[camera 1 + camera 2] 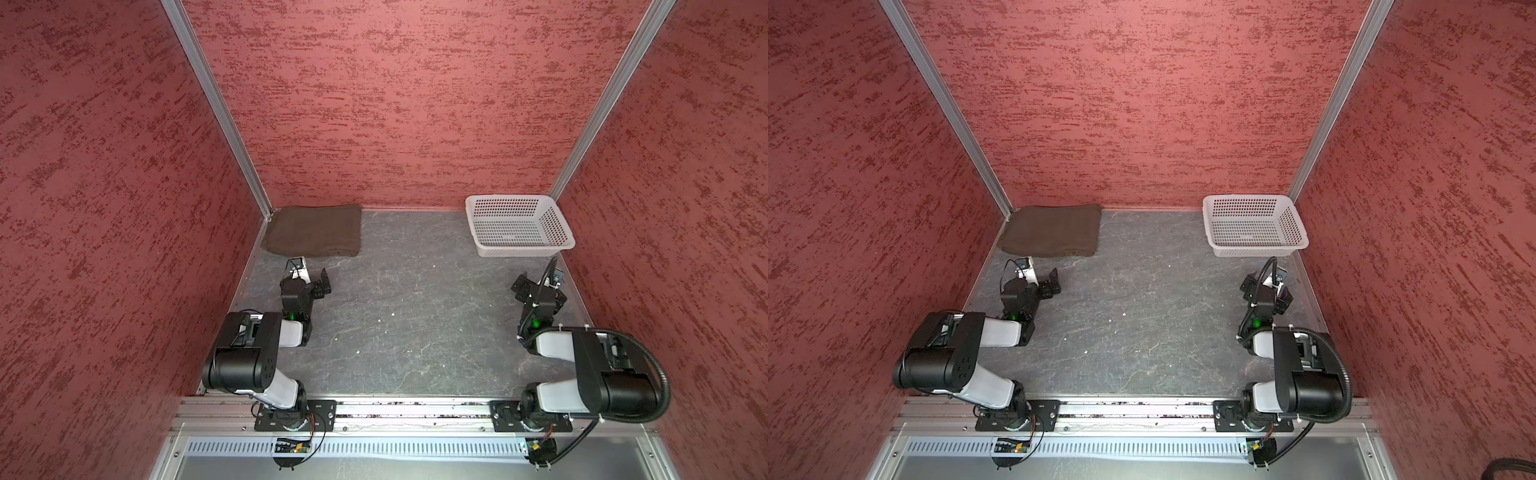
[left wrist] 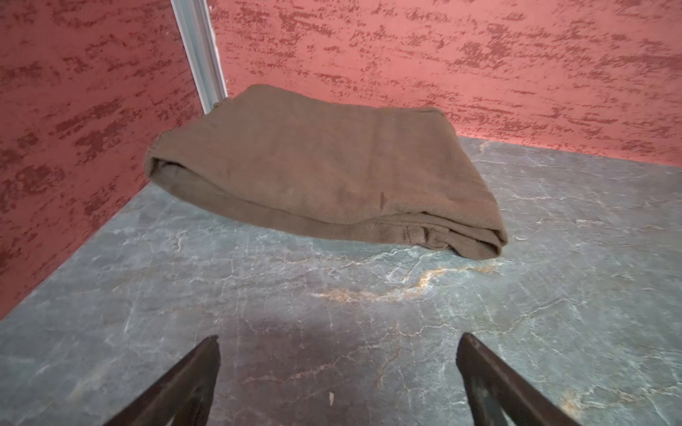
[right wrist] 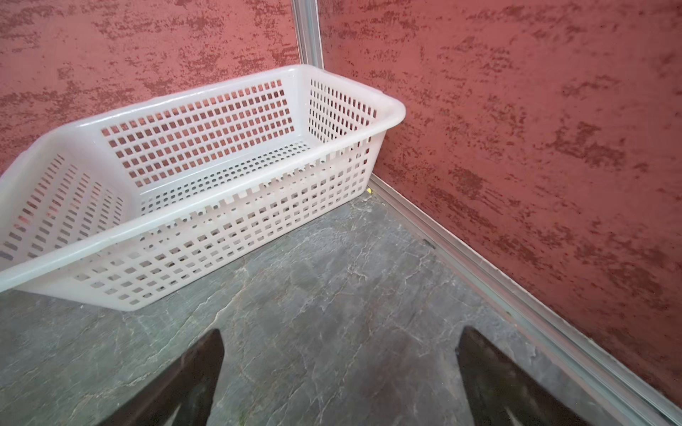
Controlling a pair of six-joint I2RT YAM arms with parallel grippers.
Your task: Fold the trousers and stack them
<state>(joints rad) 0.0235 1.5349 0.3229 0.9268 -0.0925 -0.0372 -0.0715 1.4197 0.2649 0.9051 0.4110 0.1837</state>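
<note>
White perforated basket (image 1: 523,251) upright, far right corner of grey marbled tabletop (image 1: 415,311); red textured walls (image 1: 395,104).

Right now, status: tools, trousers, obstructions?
Left tool open, empty. Right tool open, empty. Trousers folded, far left corner. Basket empty, far right; nothing in the way.

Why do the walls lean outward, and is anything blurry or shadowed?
In both top views a wide lens splays the corner posts outward; in the left wrist view the left hand throws a soft shadow on the table, its fingers blurred; in the right wrist view the basket looks bowed.
</note>
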